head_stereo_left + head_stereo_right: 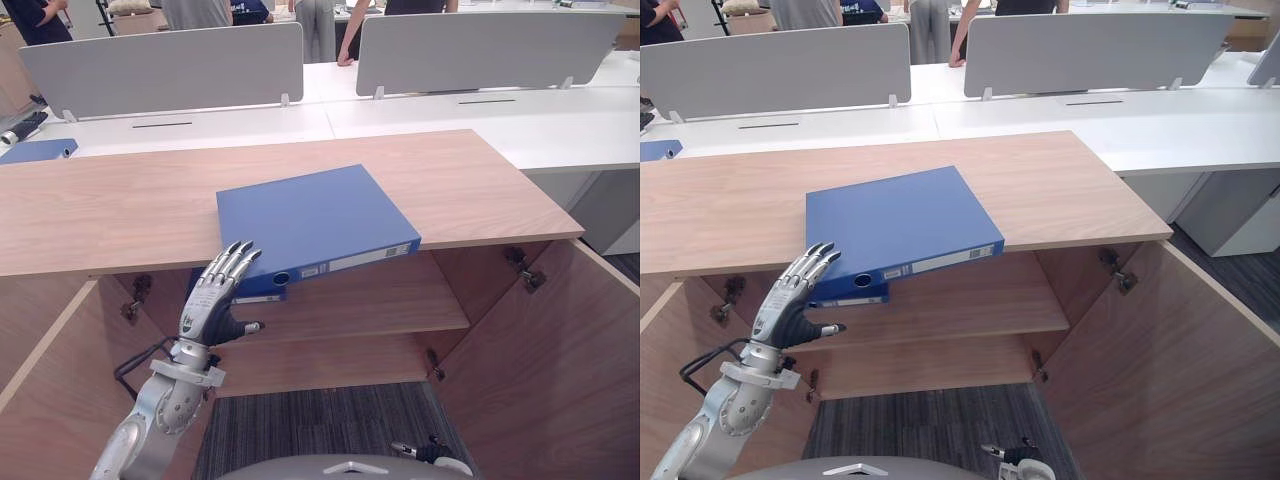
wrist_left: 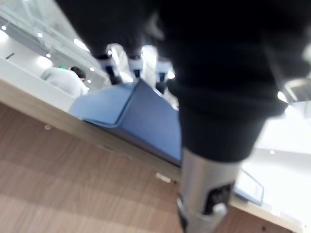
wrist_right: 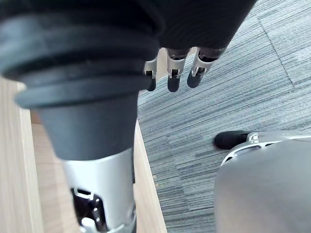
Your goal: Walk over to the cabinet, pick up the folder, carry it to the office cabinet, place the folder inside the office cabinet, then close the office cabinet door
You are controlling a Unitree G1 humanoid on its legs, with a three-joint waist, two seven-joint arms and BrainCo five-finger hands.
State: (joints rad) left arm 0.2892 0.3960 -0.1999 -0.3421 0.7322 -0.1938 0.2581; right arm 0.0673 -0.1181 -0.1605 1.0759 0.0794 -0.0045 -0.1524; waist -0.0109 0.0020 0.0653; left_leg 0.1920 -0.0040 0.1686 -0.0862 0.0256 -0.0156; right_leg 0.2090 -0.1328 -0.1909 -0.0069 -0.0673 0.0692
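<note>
1. The blue folder (image 1: 310, 220) lies flat on the cabinet top (image 1: 120, 205). Its spine edge overhangs the front lip above the open compartment.
2. The left hand (image 1: 212, 300) hovers at the left end of that overhang, fingers straight, thumb spread, gripping nothing. Whether the fingertips touch the folder's corner cannot be told.
3. With no thumb against the folder there is no pinch. A lift or nudge from straight fingers would likely slide the folder back across the top, or pivot it, rather than catch it.
4. A grasp at this one corner is lopsided. The folder looks wide, so it would probably swing down and slip, dropping onto the shelf (image 1: 380, 300) or the carpet (image 3: 233, 97).
5. The right hand (image 3: 172, 73) hangs low over the carpet, fingers loose and empty, well apart from the folder. It gives no support if the folder tips.
6. A darker blue edge (image 1: 258, 295) shows just beneath the overhang. It is a second folder. The fingers could snag on it or close on the wrong item.
</note>
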